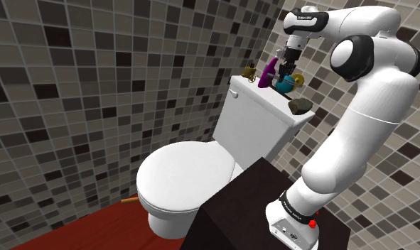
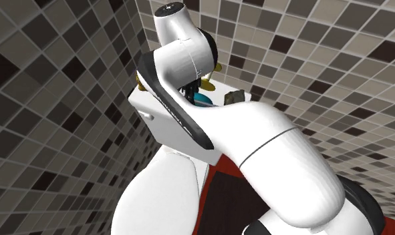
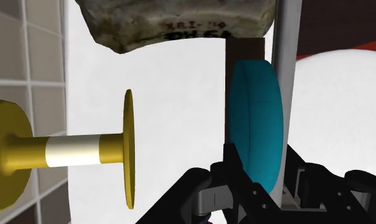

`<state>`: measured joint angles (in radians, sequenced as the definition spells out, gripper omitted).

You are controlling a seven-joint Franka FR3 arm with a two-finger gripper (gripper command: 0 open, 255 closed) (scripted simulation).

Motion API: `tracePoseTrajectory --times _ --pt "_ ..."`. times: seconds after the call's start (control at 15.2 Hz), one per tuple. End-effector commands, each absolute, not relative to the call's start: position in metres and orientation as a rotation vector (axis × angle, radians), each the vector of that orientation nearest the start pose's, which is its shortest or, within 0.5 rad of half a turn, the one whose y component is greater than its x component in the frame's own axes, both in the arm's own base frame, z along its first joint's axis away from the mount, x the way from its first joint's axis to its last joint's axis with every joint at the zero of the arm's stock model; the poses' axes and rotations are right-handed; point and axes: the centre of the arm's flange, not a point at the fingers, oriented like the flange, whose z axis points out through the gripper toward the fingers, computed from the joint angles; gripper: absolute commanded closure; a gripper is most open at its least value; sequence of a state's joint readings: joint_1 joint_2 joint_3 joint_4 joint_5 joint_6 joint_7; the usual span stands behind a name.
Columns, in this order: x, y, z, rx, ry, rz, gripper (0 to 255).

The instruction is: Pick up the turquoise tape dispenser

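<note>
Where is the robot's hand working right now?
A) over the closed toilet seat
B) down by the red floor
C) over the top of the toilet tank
C: in the shoulder view the gripper is above the toilet tank, at the turquoise tape dispenser, with a grey lump and a yellow spool on the tank's top.

Turquoise tape dispenser [image 3: 255, 121], black gripper [image 3: 264, 170], white toilet [image 1: 187, 177], grey chequered tiles [image 1: 73, 85]

Grey rock [image 3: 180, 22] beyond tape dispenser [image 3: 255, 121], yellow spool [image 3: 65, 153] beside, bare lid [image 3: 174, 114] between
</note>
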<state>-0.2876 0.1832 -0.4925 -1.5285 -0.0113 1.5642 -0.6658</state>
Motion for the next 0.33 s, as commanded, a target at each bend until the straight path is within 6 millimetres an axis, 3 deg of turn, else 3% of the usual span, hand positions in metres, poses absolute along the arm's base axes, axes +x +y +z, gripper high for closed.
tracePoseTrajectory --times 0.0,0.26 --pt "0.44 -0.405 0.562 -3.117 0.175 0.249 255" --pt "0.44 -0.405 0.573 -3.117 0.175 0.249 255"
